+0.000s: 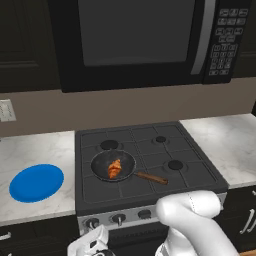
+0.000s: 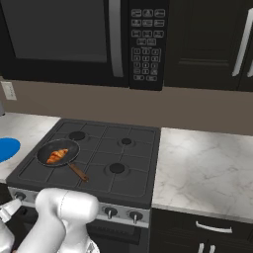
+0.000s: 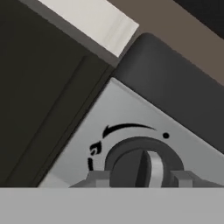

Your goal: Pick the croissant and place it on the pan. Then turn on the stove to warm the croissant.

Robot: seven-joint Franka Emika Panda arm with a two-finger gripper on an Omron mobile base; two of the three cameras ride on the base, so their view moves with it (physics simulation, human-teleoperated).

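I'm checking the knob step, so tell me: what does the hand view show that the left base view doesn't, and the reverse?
Hand view alone: a close look at one stove knob, its ridge and the dial markings around it, with the fingers at either side of it.

Left base view alone: the croissant lying in the pan, the blue plate and the microwave.

Both: the stove and its silver front strip.
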